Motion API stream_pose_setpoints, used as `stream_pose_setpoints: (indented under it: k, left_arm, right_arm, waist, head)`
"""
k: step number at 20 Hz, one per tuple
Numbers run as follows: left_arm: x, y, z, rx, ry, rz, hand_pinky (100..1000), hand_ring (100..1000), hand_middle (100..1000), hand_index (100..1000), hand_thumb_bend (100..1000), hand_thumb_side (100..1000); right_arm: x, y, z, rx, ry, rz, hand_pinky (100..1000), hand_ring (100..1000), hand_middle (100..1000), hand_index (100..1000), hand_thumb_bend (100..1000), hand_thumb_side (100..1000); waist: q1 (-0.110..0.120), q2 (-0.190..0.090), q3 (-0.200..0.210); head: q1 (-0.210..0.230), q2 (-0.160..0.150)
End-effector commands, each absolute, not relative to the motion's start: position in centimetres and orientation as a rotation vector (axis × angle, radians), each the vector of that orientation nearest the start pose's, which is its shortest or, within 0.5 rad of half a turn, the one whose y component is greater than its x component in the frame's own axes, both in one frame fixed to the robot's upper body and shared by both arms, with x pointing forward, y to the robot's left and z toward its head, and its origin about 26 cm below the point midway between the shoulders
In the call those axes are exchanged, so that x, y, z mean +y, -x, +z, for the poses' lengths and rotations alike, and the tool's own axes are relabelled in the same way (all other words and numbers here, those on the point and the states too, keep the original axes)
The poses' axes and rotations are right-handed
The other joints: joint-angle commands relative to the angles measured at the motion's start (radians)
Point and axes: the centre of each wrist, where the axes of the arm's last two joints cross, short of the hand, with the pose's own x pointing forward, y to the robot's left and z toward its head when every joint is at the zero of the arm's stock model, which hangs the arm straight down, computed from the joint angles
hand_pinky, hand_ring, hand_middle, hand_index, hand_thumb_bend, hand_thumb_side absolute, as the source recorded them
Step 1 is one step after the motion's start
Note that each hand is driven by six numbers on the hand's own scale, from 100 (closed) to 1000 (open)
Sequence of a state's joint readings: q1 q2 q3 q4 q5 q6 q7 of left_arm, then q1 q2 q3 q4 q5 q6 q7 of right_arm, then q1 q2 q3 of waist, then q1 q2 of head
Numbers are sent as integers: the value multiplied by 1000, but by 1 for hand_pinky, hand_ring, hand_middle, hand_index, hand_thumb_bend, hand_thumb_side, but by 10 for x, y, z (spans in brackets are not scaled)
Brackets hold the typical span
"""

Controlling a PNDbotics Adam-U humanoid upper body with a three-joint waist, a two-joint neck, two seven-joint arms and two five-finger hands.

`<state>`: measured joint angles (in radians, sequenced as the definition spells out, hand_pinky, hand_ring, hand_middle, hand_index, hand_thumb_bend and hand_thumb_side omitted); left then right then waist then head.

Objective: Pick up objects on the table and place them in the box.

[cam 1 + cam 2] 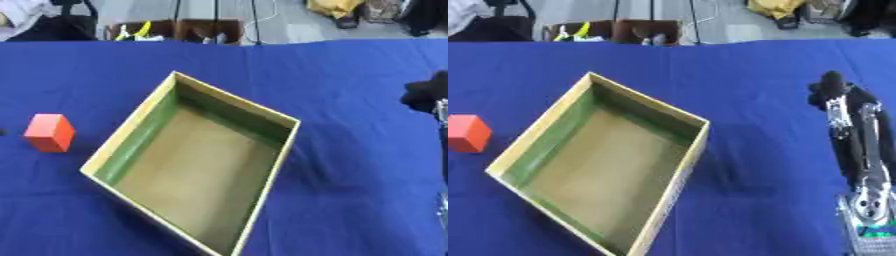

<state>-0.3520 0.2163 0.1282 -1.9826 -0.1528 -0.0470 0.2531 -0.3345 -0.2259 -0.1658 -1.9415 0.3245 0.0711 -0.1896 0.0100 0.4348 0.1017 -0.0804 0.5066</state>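
An open cardboard box [138, 141] with green inner walls lies askew in the middle of the blue table; nothing shows inside it. An orange-red block [50, 132] stands on the cloth to the box's left, a short gap from its left wall. My right hand [852, 125] is over the table's right side, well right of the box. Its fingers are straight, point away from me and hold nothing. My left hand does not show in either view.
The blue cloth [350, 165] covers the whole table. Beyond the far edge are brown cartons [179, 30] with small items, a yellow object [334, 7] on the floor and dark shapes at the top left.
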Motion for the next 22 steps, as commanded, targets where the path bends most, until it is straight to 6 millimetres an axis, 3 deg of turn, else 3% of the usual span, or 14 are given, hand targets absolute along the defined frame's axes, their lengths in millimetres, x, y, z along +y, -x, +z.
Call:
stream_pose_setpoints:
  k: [1,13,18,22]
  left_arm:
    - [272,-305,222,-2443,-651,-48,426,571,516,768,100,793]
    - [277,-305,265,-2347,-1008,-578,455,609,576,846,100,817]
    - [284,-312,269,-2246,-991,-726,492,657,635,887,100,856]
    - [289,-320,273,-2177,-1006,-862,527,692,678,912,100,849]
  right_arm:
    - [-289,-308,207,-2220,728,97,724,644,546,661,511,1000]
    - [-289,-308,205,-2217,723,106,724,644,547,661,511,1000]
    - [-288,-308,205,-2218,717,107,724,644,547,661,511,1000]
    - [-288,-308,204,-2216,715,105,724,644,547,660,511,1000]
  waist:
    - [4,-22,2]
    - [11,-32,-13]
    - [15,-41,-22]
    - [16,-48,-25]
  head:
    - [-5,-10]
    - [9,0]
    - [38,49]
    - [63,62]
